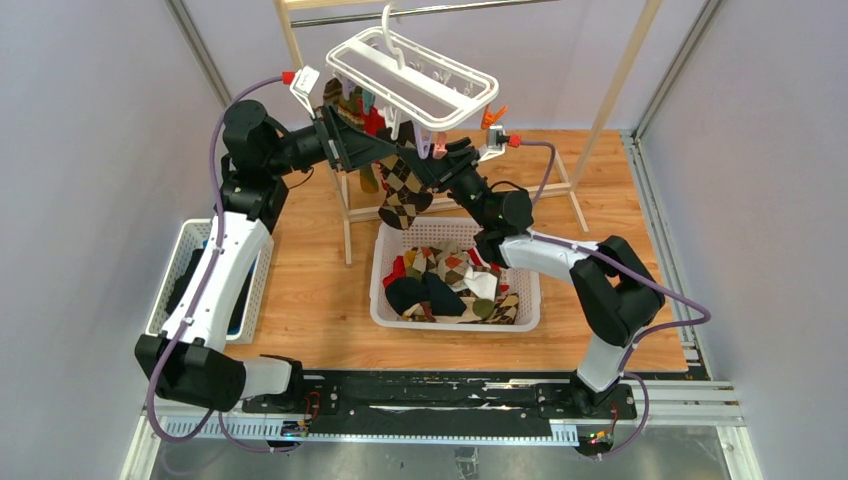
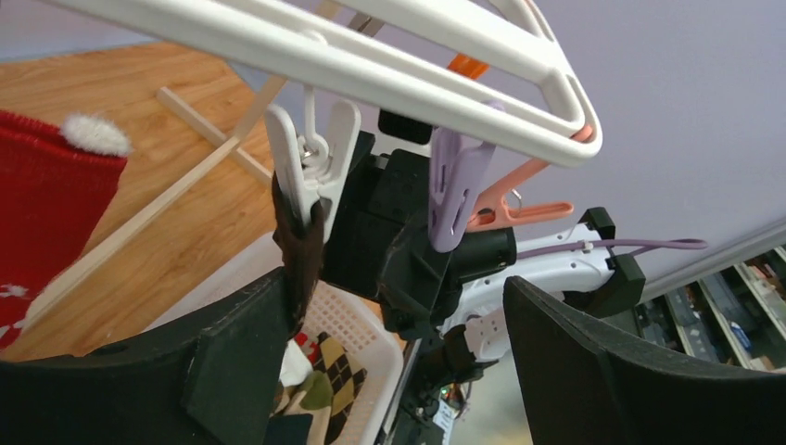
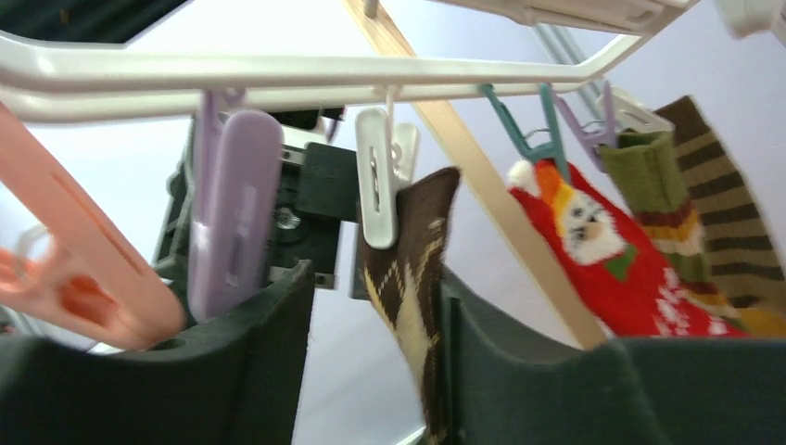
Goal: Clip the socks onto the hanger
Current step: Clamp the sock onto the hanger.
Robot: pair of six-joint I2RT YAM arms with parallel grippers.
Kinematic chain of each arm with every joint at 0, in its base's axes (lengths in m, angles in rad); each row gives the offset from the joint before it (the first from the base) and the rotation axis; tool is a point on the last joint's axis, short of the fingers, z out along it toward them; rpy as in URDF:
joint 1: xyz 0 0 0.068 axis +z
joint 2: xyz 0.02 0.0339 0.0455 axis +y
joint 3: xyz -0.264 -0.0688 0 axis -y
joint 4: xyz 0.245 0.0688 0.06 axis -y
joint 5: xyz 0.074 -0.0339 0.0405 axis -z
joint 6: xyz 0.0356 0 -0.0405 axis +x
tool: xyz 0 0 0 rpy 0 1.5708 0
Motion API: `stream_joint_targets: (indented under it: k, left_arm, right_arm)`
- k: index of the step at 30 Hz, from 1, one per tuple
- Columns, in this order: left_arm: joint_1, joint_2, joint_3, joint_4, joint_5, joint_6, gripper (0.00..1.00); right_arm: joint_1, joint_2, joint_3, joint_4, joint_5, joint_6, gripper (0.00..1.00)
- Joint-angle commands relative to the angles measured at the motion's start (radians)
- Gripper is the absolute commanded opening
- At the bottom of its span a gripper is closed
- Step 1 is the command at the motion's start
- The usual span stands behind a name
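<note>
The white hanger (image 1: 412,72) hangs from the metal bar by its hook. A brown-tan argyle sock (image 1: 403,192) hangs from its white clip (image 3: 378,176); the clip also shows in the left wrist view (image 2: 310,162). My left gripper (image 1: 362,145) is open and empty, and the argyle sock's top (image 2: 298,250) brushes its left finger (image 2: 213,362). My right gripper (image 1: 432,168) is open around the hanging argyle sock (image 3: 412,278), which rests against its right finger (image 3: 519,371). A red sock (image 3: 612,260) and an olive-striped sock (image 3: 690,199) hang clipped further along.
A white basket (image 1: 528,300) of mixed socks stands below the hanger. A second basket (image 1: 175,262) with a dark bundle stands at the left. The wooden rack's legs (image 1: 345,220) stand on the table. Free purple (image 3: 232,213) and pink (image 3: 74,278) clips dangle nearby.
</note>
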Motion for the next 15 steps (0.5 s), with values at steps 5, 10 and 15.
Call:
stream_joint_targets:
  k: [5, 10, 15]
  left_arm:
    - [0.031, -0.079, -0.025, -0.234, -0.062, 0.199, 0.87]
    - [0.035, -0.086, -0.022, -0.281, -0.063, 0.243, 0.87]
    - [0.035, -0.088, -0.014, -0.297, -0.065, 0.253, 0.91]
  right_arm:
    - [-0.02, -0.075, -0.097, 0.016, 0.019, -0.108, 0.71]
    - [-0.047, -0.138, -0.156, -0.025, 0.021, -0.176, 0.74]
    - [-0.053, -0.191, -0.184, -0.056, 0.018, -0.255, 0.72]
